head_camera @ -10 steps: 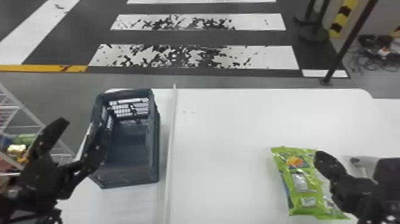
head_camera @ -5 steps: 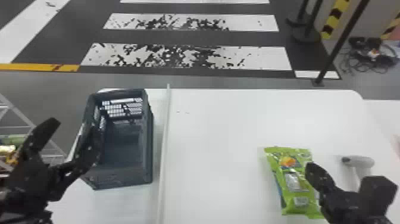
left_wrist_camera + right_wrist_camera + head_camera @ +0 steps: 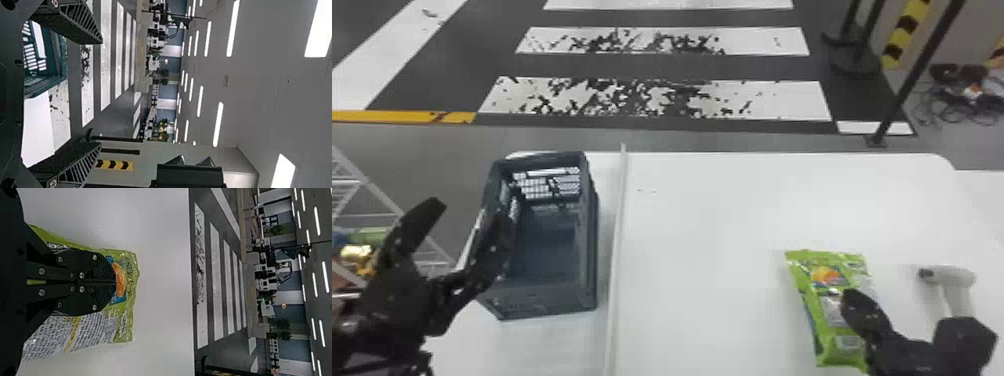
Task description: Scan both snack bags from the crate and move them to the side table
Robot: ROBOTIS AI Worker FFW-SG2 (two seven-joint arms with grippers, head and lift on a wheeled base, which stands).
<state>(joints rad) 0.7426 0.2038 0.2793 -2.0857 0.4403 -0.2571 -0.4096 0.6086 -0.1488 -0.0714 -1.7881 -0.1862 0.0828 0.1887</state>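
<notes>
At near right, R gripper, fingers together, is over green snack bag; L gripper, fingers apart, is nr crate.

Grey flr w/ worn white crosswalk stripes, yellow line, blk post, wire rack, ceiling strip lts

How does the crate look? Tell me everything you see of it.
The crate is dark blue-grey, apparently plastic, open-topped, with a lattice far wall and a solid-looking floor. It stands upright on the white table, left of the pale strip. The open left gripper overlaps its left wall; contact can't be told.
</notes>
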